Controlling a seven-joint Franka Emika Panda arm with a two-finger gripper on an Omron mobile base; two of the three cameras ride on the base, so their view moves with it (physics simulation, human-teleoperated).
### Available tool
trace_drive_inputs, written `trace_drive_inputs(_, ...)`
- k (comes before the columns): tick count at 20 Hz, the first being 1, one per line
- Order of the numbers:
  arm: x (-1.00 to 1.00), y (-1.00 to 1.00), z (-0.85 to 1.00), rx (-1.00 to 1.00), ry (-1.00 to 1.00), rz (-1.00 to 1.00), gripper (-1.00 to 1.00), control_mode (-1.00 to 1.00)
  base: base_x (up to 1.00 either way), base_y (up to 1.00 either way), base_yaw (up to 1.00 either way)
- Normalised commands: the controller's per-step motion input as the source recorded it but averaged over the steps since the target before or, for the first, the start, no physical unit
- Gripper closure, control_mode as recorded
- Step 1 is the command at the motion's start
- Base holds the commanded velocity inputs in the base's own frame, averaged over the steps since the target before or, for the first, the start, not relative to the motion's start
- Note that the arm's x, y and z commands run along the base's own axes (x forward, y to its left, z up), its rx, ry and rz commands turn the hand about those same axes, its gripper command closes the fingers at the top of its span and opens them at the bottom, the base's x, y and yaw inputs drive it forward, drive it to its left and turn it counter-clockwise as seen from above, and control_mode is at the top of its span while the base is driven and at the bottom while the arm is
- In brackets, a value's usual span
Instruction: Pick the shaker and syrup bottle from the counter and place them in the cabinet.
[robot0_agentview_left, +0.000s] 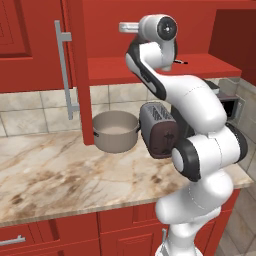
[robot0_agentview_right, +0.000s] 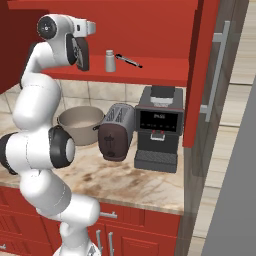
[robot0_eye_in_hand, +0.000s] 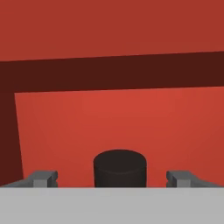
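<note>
The white arm is reaching up into the open red cabinet (robot0_agentview_right: 150, 30), its gripper (robot0_eye_in_hand: 112, 179) sitting just over the red inner shelf (robot0_agentview_right: 155, 75) with the jaws standing wide apart and holding nothing. In the hand view the two small grey fingertips (robot0_eye_in_hand: 43, 178) are showing well apart at either side, and between them a dark round cap (robot0_eye_in_hand: 119, 168) is rising from below, touching neither tip; this is the top of the syrup bottle, whose body is lying hidden beneath the frame edge, so its label cannot be made out. Behind it the red back wall and a darker band of shadow are running across. In the right base view the shaker (robot0_agentview_right: 110, 61) is standing upright on the shelf just right of the hand, a small pale grey cylinder with a narrower rounded cap, and a thin dark rod (robot0_agentview_right: 129, 61) is lying on the shelf just beside it, angling away to the right. The cabinet door (robot0_agentview_right: 202, 75) is hanging open with its long silver bar handle (robot0_agentview_right: 216, 70) running vertically. Below, on the beige veined counter (robot0_agentview_left: 60, 170), a grey pot (robot0_agentview_left: 115, 131), a brown-and-grey toaster (robot0_agentview_left: 159, 129) and a black coffee machine (robot0_agentview_right: 159, 127) are sitting in a row, the pot and toaster near one another
</note>
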Motion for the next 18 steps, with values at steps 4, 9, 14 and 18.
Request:
trace_drive_inputs(4,-0.14,0.00,0.00,0.00,-0.01,0.00,-1.00,-1.00,0.00,0.00,0.00)
trace_drive_inputs(9,-0.18,0.00,0.00,0.00,0.00,0.00,-1.00,-1.00,0.00,0.00,0.00)
trace_drive_inputs(14,-0.22,0.00,0.02,0.00,0.00,0.00,-1.00,-1.00,0.00,0.00,0.00)
trace_drive_inputs(18,-0.27,0.00,0.01,0.00,0.00,0.00,-1.00,-1.00,0.00,0.00,0.00)
